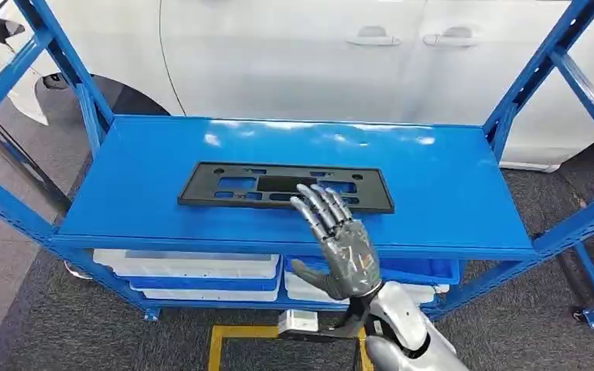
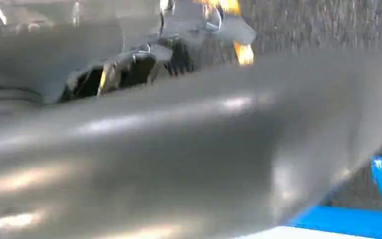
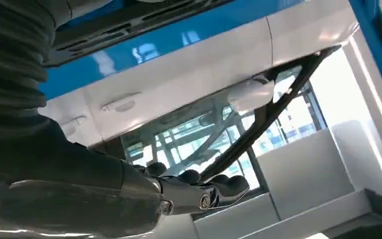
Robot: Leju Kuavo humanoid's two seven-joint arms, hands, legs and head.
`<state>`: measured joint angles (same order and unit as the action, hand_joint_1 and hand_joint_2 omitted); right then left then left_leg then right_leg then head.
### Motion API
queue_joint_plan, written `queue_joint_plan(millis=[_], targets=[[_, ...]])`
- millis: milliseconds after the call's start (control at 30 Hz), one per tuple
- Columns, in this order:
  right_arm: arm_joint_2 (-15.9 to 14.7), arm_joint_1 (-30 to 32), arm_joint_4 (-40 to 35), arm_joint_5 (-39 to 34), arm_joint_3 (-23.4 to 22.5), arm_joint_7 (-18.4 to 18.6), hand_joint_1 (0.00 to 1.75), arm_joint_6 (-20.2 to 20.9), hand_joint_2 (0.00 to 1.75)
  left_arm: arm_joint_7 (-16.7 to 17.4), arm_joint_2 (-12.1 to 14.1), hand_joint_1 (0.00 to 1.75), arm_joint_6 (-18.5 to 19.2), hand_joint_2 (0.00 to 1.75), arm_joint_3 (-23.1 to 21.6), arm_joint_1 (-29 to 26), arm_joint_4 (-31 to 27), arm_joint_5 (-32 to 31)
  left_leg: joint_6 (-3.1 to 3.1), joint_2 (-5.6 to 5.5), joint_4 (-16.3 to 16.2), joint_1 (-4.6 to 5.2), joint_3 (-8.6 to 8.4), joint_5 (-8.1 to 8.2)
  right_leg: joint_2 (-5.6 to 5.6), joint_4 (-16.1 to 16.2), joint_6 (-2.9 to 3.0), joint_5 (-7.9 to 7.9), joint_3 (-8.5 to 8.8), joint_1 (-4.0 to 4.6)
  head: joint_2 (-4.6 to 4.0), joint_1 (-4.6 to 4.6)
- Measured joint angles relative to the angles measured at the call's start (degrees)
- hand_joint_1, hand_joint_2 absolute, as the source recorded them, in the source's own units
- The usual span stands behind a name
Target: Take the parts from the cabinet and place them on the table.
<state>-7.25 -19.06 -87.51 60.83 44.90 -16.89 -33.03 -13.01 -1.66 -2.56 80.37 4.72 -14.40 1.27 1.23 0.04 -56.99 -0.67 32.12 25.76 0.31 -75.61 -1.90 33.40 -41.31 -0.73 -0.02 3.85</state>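
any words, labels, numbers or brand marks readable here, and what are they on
None can be read.
Flat black plastic frame with cut-outs on the blue metal shelf: no lettering visible.
White car body with door handles behind the rack: no badge or plate in view.
White bins below the shelf: no labels visible.

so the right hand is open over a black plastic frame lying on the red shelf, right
Not quite: the shelf is blue, not red, as the head view shows. The rest holds: the right hand is open, fingers spread, over the black plastic frame lying flat on it.
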Motion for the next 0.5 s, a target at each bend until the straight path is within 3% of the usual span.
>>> queue_joint_plan(millis=[33,100,133,267,300,333,367,433,467,500], targets=[[0.68,-0.67,1.02,0.45,1.28,0.45,0.00,-0.07,1.75,0.07,0.00,0.00,-0.04,0.00,-0.02,0.00,0.00,0.00,-0.02,-0.06,0.00,0.11,-0.49,0.31,0.00,3.01,0.34,-2.69,0.92,0.06,0.00,0.09],[2.30,-2.33,3.35,0.52,3.66,0.87,0.00,-0.04,1.75,0.20,-0.07,0.00,-0.09,0.00,-0.07,0.03,0.00,0.02,-0.17,-0.13,0.07,0.40,-1.65,0.99,0.00,14.23,1.80,-9.41,5.33,0.65,0.00,0.54],[2.99,-3.18,4.44,0.52,4.52,1.03,0.00,-0.06,1.75,0.22,-0.57,0.00,-0.09,0.00,-0.09,0.01,0.20,0.02,-0.35,-0.10,0.12,0.22,-1.69,1.26,-0.04,17.70,2.95,-10.00,6.50,1.25,0.00,0.66],[5.66,-5.08,7.64,0.52,7.01,1.33,0.00,-0.06,1.75,0.22,-0.48,0.00,-0.24,0.00,-0.35,0.15,0.26,0.02,-1.77,0.03,0.69,0.12,-2.09,1.83,-0.16,18.90,3.32,-9.20,6.94,1.63,0.00,0.85],[6.19,-5.24,8.02,0.52,7.25,1.35,0.00,-0.09,1.75,0.17,-0.37,0.00,-0.28,0.00,-0.39,0.21,0.26,0.00,-1.97,0.10,0.51,0.34,-2.43,2.06,-0.22,20.06,3.19,-9.76,7.98,0.61,0.02,0.74],[6.55,-5.56,8.48,0.52,7.54,1.37,0.00,-0.22,1.75,0.17,-0.39,0.00,-0.31,0.00,-0.39,0.19,0.28,0.02,-2.37,0.06,-0.94,0.22,-2.04,2.67,-0.19,20.61,3.33,-9.68,8.74,0.69,0.00,0.68],[6.95,-5.99,8.98,0.52,7.93,1.40,0.00,-0.28,1.75,0.17,-0.42,0.00,-0.35,0.00,-0.39,0.17,0.28,0.02,-2.67,-0.04,-4.35,0.07,-0.27,4.44,-0.28,20.63,3.59,-9.49,9.04,0.68,0.00,0.22],[7.39,-6.20,9.85,0.52,8.43,1.40,0.00,-0.37,1.75,0.18,-0.24,0.00,-0.39,0.00,-0.39,0.11,0.28,0.02,-3.35,-0.04,-13.75,-0.15,5.22,8.12,-0.28,20.54,3.70,-8.82,9.51,0.70,0.00,0.18],[7.49,-6.18,10.33,0.52,8.56,1.40,0.00,-0.37,1.75,0.17,-0.22,0.00,-0.42,0.00,-0.39,-0.02,0.28,0.02,-3.62,-0.03,-17.22,-0.24,7.63,8.60,-0.28,20.49,3.70,-8.47,9.80,0.68,0.00,0.18],[7.56,-6.19,10.68,0.52,8.72,1.40,0.00,-0.39,1.75,0.17,-0.20,0.00,-0.42,0.00,-0.39,-0.15,0.28,0.02,-3.81,-0.02,-17.30,-0.38,8.39,7.29,-0.22,20.43,3.62,-8.11,10.20,0.60,0.00,0.15]])
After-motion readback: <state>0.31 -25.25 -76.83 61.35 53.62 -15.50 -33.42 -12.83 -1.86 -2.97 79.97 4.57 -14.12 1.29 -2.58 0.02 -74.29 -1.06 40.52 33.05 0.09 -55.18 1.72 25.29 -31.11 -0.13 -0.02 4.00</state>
